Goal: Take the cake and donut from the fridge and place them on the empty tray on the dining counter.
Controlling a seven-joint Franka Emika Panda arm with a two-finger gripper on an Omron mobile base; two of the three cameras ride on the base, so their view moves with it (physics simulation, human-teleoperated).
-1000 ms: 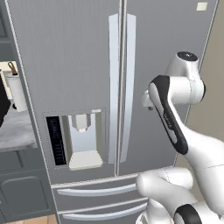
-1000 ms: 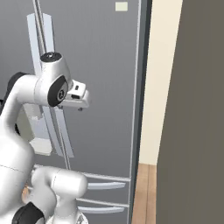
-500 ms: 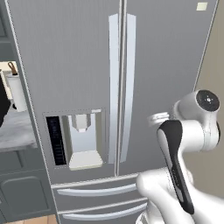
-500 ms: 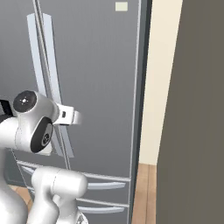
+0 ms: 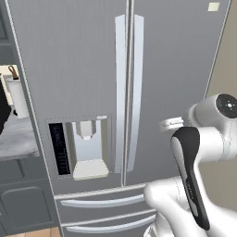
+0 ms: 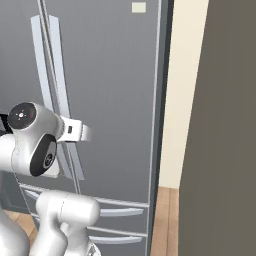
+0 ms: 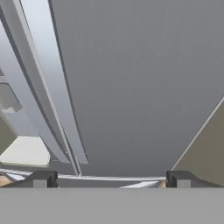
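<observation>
The tall grey steel fridge point(image 5: 176, 55) stands right in front of me with both doors shut, so the cake and donut are hidden. Its two long vertical handles point(image 5: 137, 83) meet at the centre seam, and the water dispenser point(image 5: 88, 148) sits in the left door. My gripper point(image 7: 111, 178) is open and empty, its dark fingertips point(image 7: 41, 178) set wide apart and facing the right door point(image 7: 140, 78), to the right of that door's handle point(image 7: 48, 78). The hand point(image 6: 75, 131) hovers at mid height before the right door point(image 6: 115, 75). The tray and dining counter are out of view.
Two bottom drawers point(image 5: 102, 201) run under the doors. A wall counter with a white utensil holder point(image 5: 18, 95) lies to the left. Right of the fridge are a beige wall point(image 6: 182, 100), a dark panel point(image 6: 225, 125) and wood floor point(image 6: 165, 215).
The arm has folded down and the hand has dropped from upper to mid height in front of the right door. The jaws have spread a little wider.
</observation>
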